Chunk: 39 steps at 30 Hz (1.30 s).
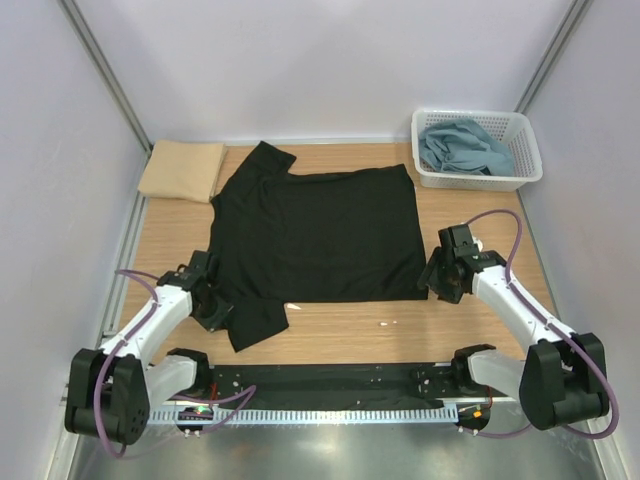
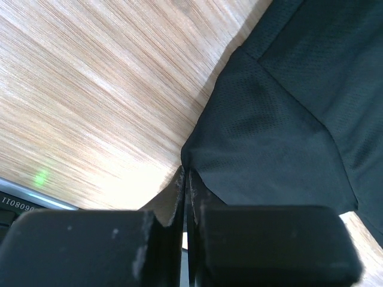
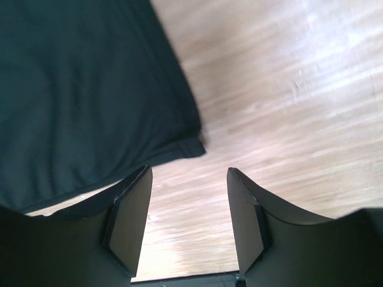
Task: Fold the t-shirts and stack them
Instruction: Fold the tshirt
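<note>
Light wood-grain desk, boxed in on 3 sides by plain pale walls: back wall, left wall, right wall, w/ slim metal posts up the 2 rear corners. Near edge: black strip across the desk front, then a dull metal sill below it. Light soft & even from above; wrist views catch bright glare patches on the wood.

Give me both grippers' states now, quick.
Left gripper: shut, pinching the edge of the black shirt.
Right gripper: open, holding nothing, beside the shirt's corner.
</note>
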Tool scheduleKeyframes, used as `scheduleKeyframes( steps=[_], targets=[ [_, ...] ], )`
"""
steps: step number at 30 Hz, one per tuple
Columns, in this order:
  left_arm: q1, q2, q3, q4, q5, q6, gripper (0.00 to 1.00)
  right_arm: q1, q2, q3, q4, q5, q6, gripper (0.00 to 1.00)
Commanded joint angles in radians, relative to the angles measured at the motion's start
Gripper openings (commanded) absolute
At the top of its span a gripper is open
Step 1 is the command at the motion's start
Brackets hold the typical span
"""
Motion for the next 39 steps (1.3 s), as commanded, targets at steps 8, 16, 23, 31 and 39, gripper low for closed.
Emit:
scheduleKeyframes(
  steps=[8,16,23,31,39],
  targets=[
    [-0.002,-0.054,0.059,-0.036,-0.009,0.028,0.0,-0.028,0.051,-0.079,0.152,-0.108,0.058,0.56],
    [-0.009,-0.076,0.083,-0.073,-0.019,0.025,0.0,-0.031,0.127,-0.094,0.187,-0.101,0.075,0.44],
    [-0.011,-0.09,0.097,-0.097,-0.028,0.013,0.0,-0.033,0.136,-0.119,0.18,-0.077,0.075,0.41],
    [0.0,-0.152,0.085,-0.126,-0.04,0.005,0.0,-0.034,0.148,-0.132,0.17,-0.077,0.066,0.17],
    [0.009,-0.191,0.109,-0.178,-0.04,0.002,0.0,-0.036,0.13,-0.128,0.109,-0.06,0.057,0.01]
  ],
)
